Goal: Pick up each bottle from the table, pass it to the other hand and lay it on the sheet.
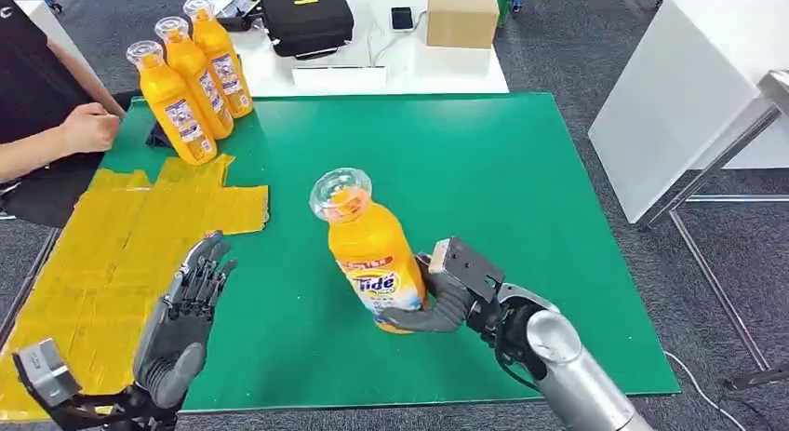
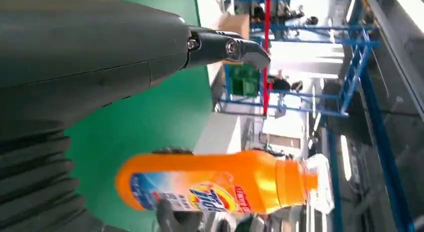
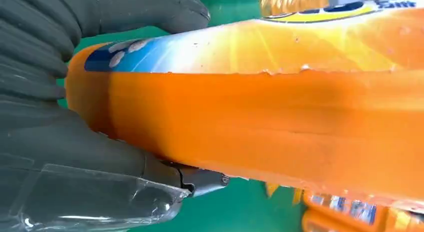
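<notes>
The left hand is nearest the head camera, raised over the boundary of the yellow sheet and the green mat, fingers spread apart and holding nothing; its forearm is cut off by the lower edge of the picture. In the left wrist view the same hand is a large grey blur with one dark fingertip in focus. Just to its right, near the middle of the mat, the right hand grips an orange detergent bottle low on its body, upright and leaning slightly, clear cap on top. The bottle's base is held well clear of the mat. In the right wrist view the bottle is so close that most of the label is cut off, with the grey thumb wrapped over its side.

At the far left a person's hand rests at the mat's edge, the body cut off by the frame. Beside it three more orange bottles stand in a touching row at the mat's far left corner. Beyond the mat a white table carries a black case, a phone and a cardboard box. A second white table stands at the right.
</notes>
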Controlling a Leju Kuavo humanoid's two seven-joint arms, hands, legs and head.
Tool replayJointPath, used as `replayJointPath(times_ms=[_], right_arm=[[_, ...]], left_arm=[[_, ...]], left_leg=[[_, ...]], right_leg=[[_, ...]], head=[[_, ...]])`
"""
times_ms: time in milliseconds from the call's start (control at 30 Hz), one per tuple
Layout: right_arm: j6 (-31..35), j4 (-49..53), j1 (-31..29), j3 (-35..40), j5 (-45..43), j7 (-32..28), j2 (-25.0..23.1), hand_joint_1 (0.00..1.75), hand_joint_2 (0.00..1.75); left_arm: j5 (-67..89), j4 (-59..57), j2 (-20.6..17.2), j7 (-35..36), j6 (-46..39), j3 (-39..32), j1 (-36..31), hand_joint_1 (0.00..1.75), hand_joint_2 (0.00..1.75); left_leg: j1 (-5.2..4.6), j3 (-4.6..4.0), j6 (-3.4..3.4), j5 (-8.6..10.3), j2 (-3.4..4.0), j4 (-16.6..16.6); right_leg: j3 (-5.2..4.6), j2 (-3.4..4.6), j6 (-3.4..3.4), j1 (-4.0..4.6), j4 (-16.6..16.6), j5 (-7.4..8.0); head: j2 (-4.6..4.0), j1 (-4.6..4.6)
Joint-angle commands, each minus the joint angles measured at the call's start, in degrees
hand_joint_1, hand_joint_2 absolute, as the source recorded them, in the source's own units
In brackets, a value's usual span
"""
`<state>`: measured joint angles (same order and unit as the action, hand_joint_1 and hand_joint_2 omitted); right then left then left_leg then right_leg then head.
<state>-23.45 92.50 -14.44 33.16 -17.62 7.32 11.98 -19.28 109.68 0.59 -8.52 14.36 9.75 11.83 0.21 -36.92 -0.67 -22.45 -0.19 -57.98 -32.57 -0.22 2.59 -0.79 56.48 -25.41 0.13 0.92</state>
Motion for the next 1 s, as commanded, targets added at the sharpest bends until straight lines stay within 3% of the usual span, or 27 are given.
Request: replayJointPath(times_ms=[33, 367, 1000], right_arm=[[-1.54, -4.14, -5.82, 10.60, -1.04, -0.40, 0.24, 1.75, 1.75], [-5.98, -4.26, -9.78, 19.07, -0.09, -1.00, -0.96, 1.75, 1.75], [-8.48, -3.57, -12.90, 23.60, 0.57, -1.19, -0.83, 1.75, 1.75]], left_arm=[[0.69, -1.39, -2.73, 0.11, 0.76, 5.85, -3.33, 0.00, 1.75], [6.58, -3.08, -5.73, -0.31, 5.42, 10.21, -6.16, 0.00, 1.75], [3.05, -4.88, -6.10, 1.07, 7.81, 10.48, -7.01, 0.00, 1.75]], left_leg=[[0.01, 0.10, 0.04, -0.03, 0.07, 0.02], [0.03, 0.15, 0.04, -0.04, 0.12, 0.02], [0.02, 0.13, 0.03, -0.03, 0.08, 0.02]], right_leg=[[0.07, 0.07, -0.09, 0.02, 0.00, -0.01], [0.10, 0.12, -0.10, 0.03, 0.00, -0.02], [0.08, 0.07, -0.09, 0.02, -0.01, -0.02]], head=[[0.00, 0.02], [0.00, 0.00], [0.00, 0.02]])
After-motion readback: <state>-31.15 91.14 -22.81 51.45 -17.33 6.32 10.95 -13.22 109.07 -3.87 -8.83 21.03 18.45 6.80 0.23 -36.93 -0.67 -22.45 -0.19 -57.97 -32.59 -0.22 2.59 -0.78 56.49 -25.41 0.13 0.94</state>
